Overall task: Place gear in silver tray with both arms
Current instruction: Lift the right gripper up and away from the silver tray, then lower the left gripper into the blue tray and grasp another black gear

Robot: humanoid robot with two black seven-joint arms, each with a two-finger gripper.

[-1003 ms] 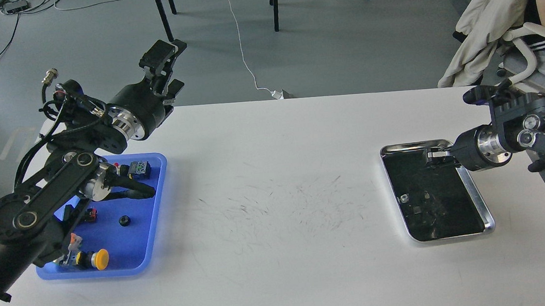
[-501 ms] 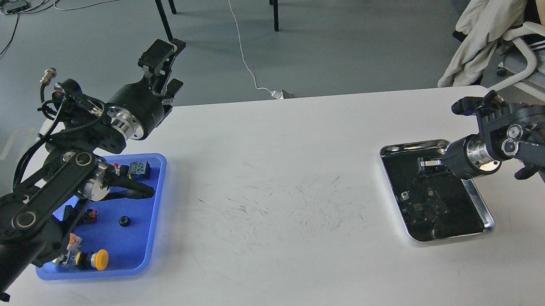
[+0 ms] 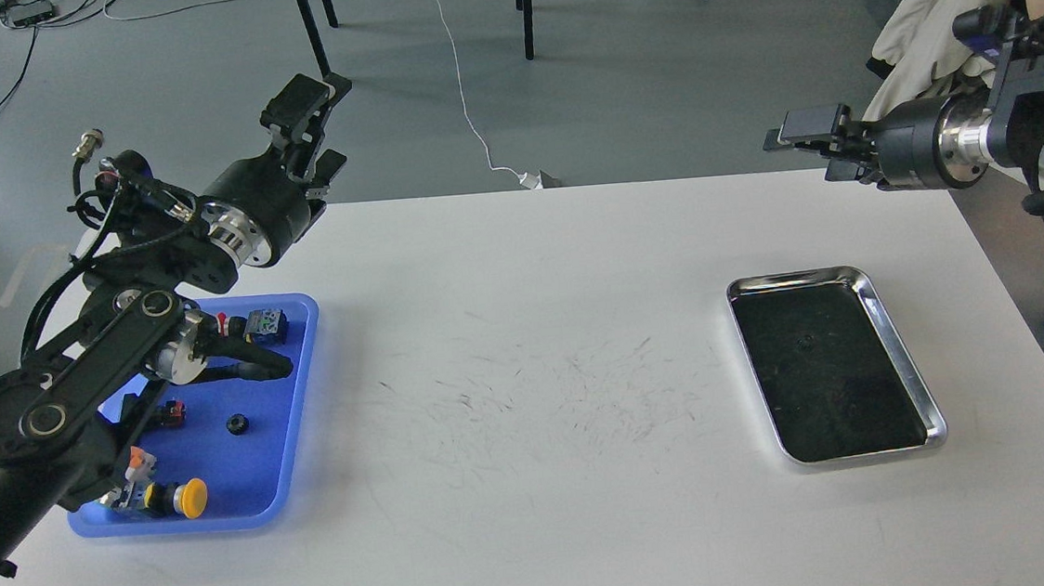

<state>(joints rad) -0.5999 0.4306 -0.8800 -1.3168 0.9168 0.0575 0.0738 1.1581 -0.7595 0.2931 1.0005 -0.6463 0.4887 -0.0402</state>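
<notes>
The silver tray (image 3: 903, 365) lies on the white table at the right, its dark bottom almost bare. A small dark round piece (image 3: 804, 343) rests on the bottom near the far middle; it is too faint to tell whether it is a gear. A small black gear-like ring (image 3: 236, 424) lies in the blue tray (image 3: 302, 394) at the left. My right gripper (image 3: 802, 155) is raised well above the table's far right edge, beyond the silver tray, open and empty. My left gripper (image 3: 324, 127) is raised over the table's far left corner, above the blue tray, open and empty.
The blue tray also holds a yellow push button (image 3: 190, 497), a blue-and-black block (image 3: 266, 325) and other small parts, partly hidden by my left arm. A chair with a draped jacket (image 3: 920, 29) and a seated person are at the far right.
My right gripper has lifted out of the silver tray and moved up and back, past the table's far edge. The left arm has barely moved.
</notes>
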